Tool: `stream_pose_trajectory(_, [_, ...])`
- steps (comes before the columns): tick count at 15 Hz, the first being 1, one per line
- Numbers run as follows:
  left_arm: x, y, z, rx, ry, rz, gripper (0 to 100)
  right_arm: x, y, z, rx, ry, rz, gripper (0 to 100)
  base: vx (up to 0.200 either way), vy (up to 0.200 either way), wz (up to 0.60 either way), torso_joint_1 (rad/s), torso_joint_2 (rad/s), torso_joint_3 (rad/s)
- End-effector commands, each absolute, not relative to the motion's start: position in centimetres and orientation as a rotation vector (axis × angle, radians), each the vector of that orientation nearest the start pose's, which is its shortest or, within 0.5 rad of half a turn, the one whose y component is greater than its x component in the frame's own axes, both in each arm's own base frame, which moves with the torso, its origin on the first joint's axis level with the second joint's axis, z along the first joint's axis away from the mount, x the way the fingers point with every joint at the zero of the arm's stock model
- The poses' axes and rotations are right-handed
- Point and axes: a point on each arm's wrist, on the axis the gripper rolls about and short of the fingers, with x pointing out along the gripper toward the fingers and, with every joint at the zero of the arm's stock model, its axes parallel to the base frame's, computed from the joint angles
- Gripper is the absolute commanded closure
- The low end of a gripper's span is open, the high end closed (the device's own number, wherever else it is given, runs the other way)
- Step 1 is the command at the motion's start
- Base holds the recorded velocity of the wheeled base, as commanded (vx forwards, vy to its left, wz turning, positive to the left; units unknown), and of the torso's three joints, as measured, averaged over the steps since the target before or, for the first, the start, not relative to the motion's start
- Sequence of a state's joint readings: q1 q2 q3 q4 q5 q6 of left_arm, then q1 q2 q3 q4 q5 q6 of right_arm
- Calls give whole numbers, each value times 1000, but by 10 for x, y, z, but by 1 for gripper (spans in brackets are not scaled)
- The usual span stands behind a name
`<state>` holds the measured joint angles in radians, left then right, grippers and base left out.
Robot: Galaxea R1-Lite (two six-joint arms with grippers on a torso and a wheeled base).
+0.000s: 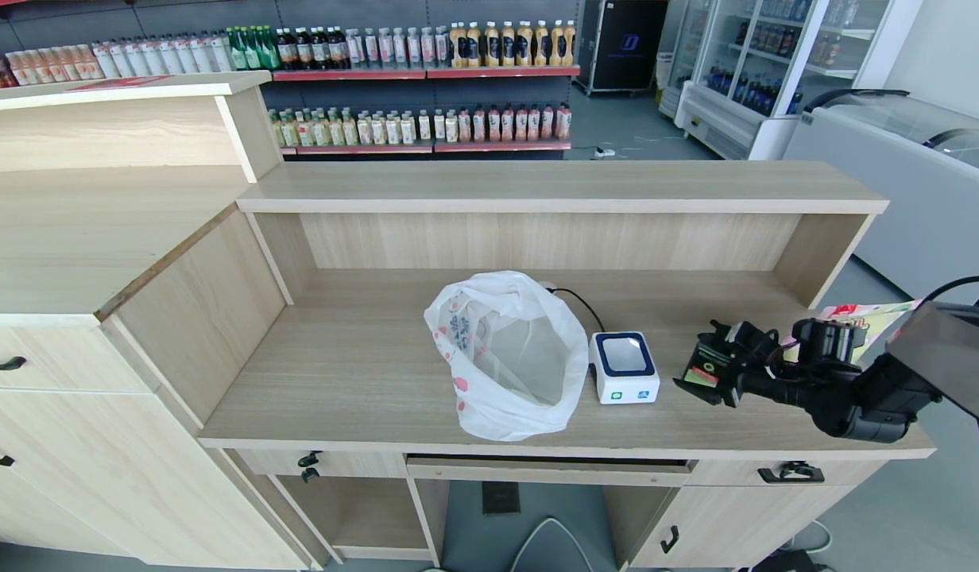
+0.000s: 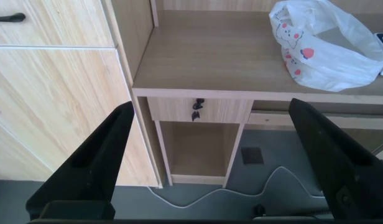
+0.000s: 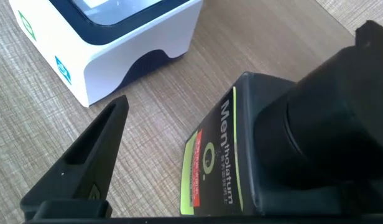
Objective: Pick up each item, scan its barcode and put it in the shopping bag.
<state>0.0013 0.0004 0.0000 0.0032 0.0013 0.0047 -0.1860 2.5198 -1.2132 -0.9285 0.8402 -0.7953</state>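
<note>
The counter (image 1: 362, 373) looks like pale wood-grain laminate, matt and smooth. The shopping bag (image 1: 505, 357) is thin, crinkly plastic, milky and half see-through (there's a soft sheen on its folds). The scanner (image 1: 624, 367) is glossy white plastic with a shiny dark-framed window. The black box (image 1: 708, 369) looks like smooth printed carton.

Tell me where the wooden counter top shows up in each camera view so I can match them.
Head view: the counter top spans the middle, carrying the shopping bag and, beside it, the scanner.
Left wrist view: the surface under the shopping bag, above a drawer.
Right wrist view: the wood grain beneath the scanner and behind the black box.
Shared landmark: the shopping bag ties head to left wrist, the scanner head to right wrist.
</note>
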Motion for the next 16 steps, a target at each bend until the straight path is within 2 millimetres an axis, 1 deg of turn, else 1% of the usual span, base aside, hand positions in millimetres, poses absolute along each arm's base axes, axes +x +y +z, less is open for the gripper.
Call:
stream_pose_trajectory(1, [-23,0,75,5,3,3,0,445,-67,-9,-571,60,735,0,0,0,0,0,0,0])
stream_pose_trajectory(4, [-23,0,75,5,3,3,0,444,-70,-2,-552,37,760,0,0,0,0,0,0,0])
stream_pose_trajectory(5, [-23,0,75,5,3,3,0,444,-70,-2,-549,35,764,100,0,0,0,0,0,0])
stream_pose_trajectory(9, [-23,0,75,5,3,3,0,441,-73,0,-549,40,753,100,0,0,0,0,0,0])
stream_pose_trajectory(11, [-23,0,75,5,3,3,0,435,-78,2,-545,51,744,100,0,0,0,0,0,0])
stream_pose_trajectory(13, [-23,0,75,5,3,3,0,430,-84,11,-550,46,726,100,0,0,0,0,0,0])
stream_pose_trajectory(14, [-23,0,75,5,3,3,0,430,-84,11,-550,46,726,100,0,0,0,0,0,0])
stream_pose_trajectory(15, [-23,0,75,5,3,3,0,422,-91,26,-561,34,701,100,0,0,0,0,0,0])
stream_pose_trajectory(16, [-23,0,75,5,3,3,0,418,-94,34,-565,28,689,100,0,0,0,0,0,0])
